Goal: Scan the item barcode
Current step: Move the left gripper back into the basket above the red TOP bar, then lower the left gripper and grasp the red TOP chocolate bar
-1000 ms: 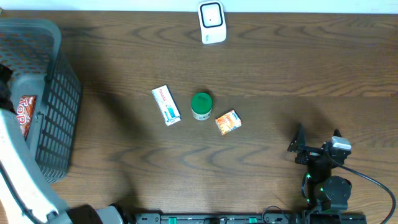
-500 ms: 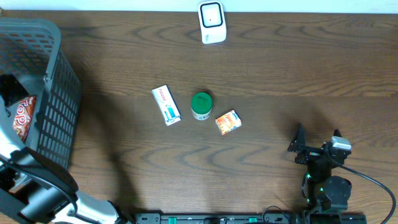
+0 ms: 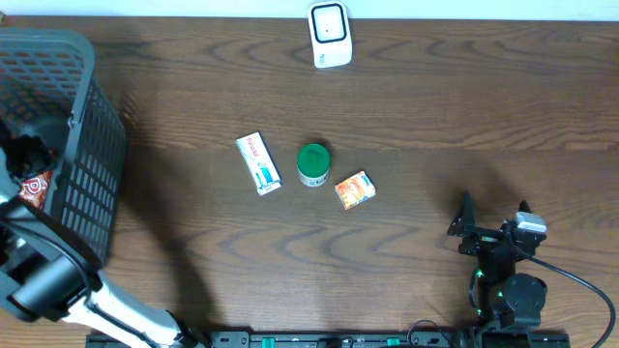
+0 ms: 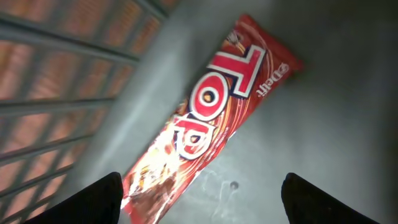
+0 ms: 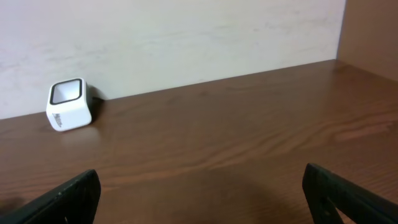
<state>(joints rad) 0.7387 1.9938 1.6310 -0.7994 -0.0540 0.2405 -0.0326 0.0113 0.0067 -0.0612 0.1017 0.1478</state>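
Note:
A red "Top" snack bar [image 4: 211,118] lies on the grey floor of the basket [image 3: 92,184] at the table's left edge; the overhead view shows a bit of it [image 3: 36,187]. My left gripper [image 4: 202,199] hangs open inside the basket just above the bar, one finger [image 4: 93,199] over its lower end and nothing held. The white barcode scanner [image 3: 330,36] stands at the far middle edge, and the right wrist view shows the scanner [image 5: 68,104] too. My right gripper [image 5: 202,193] rests open and empty at the near right [image 3: 493,232].
A white box [image 3: 258,163], a green-lidded jar [image 3: 312,164] and a small orange packet [image 3: 355,189] lie in a row mid-table. The basket's mesh wall [image 4: 56,81] rises close on the left gripper's table side.
My left arm has swung over the basket, and its gripper has come down toward the red bar. The right arm and the items on the table have not moved.

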